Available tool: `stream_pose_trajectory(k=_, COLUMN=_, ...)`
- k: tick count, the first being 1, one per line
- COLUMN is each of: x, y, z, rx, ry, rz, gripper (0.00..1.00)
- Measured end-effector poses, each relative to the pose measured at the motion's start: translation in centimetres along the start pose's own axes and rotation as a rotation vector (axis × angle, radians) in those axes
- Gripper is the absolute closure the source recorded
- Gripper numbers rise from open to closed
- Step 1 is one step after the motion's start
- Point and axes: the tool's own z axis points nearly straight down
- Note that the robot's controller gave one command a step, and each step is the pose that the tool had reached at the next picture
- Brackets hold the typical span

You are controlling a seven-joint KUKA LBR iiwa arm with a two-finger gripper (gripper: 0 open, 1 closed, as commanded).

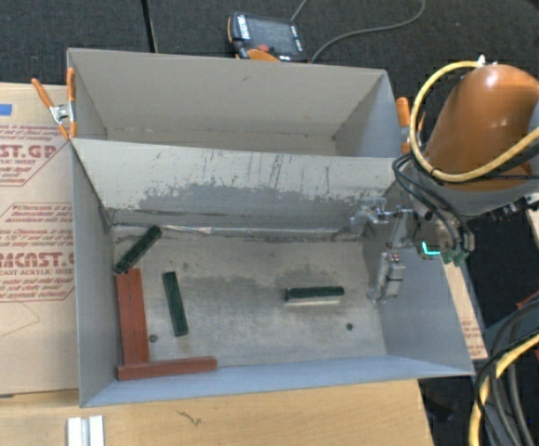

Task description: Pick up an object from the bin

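My gripper (387, 284) hangs at the right side of the bin, close to the right wall, its thin fingers pointing down with nothing seen between them. A short dark green bar (313, 294) lies flat on the bin floor just left of the fingers, apart from them.
At the left of the bin lie two reddish-brown bars forming an L, a dark green bar (175, 304) beside them and another dark green bar (138, 249) tilted near the back left corner. The arm with its orange dome and cables stands over the right rim.
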Motion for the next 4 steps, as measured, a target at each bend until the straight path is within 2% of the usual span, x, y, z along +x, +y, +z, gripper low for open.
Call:
stream_pose_trajectory(k=1, x=2.1, y=1.3, z=13.5, rx=-0.001, ry=0.002, rz=-0.14, gripper=0.0)
stream_pose_trajectory(k=2, x=-3.0, y=1.6, z=16.7, rx=0.001, ry=-0.008, rz=-0.141, gripper=0.0)
stream_pose_trajectory(k=3, x=-3.0, y=1.6, z=16.5, rx=0.001, ry=-0.008, rz=-0.141, gripper=1.0)
stream_pose_trajectory(k=4, x=-1.6, y=0.5, z=1.5, rx=0.003, ry=-0.016, rz=-0.151, gripper=1.0)
